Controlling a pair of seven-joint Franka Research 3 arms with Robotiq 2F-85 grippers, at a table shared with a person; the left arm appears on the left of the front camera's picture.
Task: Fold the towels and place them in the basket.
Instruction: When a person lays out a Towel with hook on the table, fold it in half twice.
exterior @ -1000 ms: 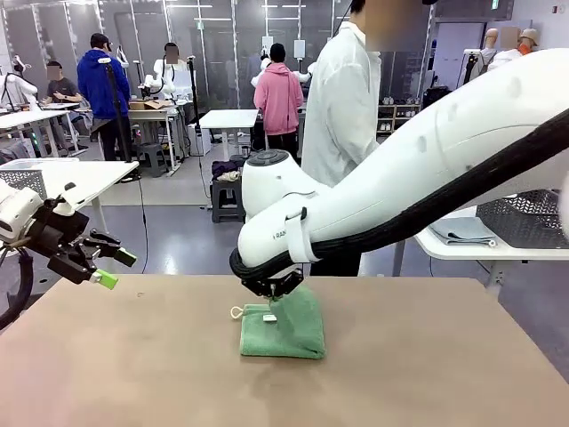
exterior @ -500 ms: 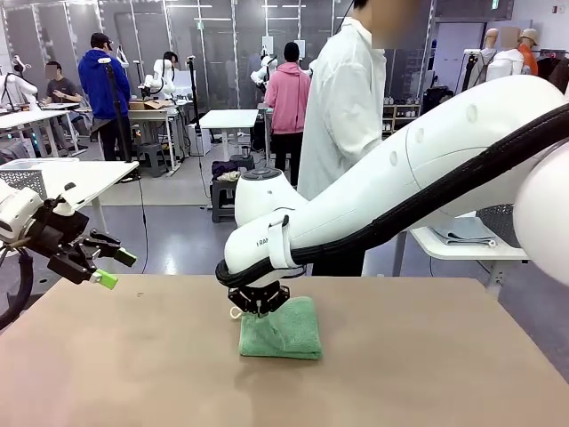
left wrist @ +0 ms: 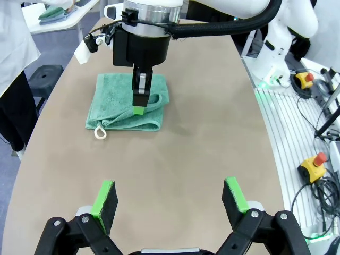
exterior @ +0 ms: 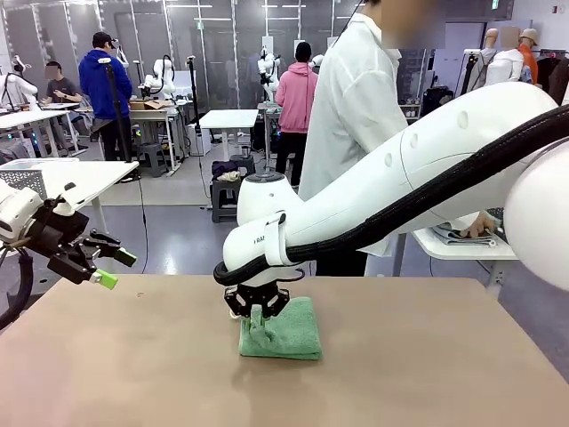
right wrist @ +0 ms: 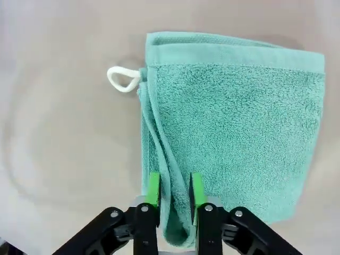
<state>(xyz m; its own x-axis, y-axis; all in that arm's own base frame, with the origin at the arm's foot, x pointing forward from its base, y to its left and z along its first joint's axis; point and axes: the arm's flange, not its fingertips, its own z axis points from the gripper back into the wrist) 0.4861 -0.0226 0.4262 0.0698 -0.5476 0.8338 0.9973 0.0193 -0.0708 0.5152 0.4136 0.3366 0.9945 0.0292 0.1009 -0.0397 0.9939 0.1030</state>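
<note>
Near the middle of the plain brown desk (exterior: pixel 133 374), a folded mint green terry towel (exterior: pixel 289 334) is lying flat, its small white loop (right wrist: pixel 123 78) poking out at one corner. The right arm's black two-finger tool (right wrist: pixel 175 190) is standing over the towel's edge, green pads narrowly apart astride a raised fold; whether it is gripping, I cannot tell. The left arm's tool (exterior: pixel 118 269) is hovering spread wide by the desk's left side, well apart from the towel.

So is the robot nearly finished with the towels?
Partly. Done: the green towel lies folded on the table. In hand: the right gripper is astride a fold at its edge, gripping it or not, I can't tell; the left gripper hangs open, apart. Left: getting it into the basket, plus the other towel.
</note>
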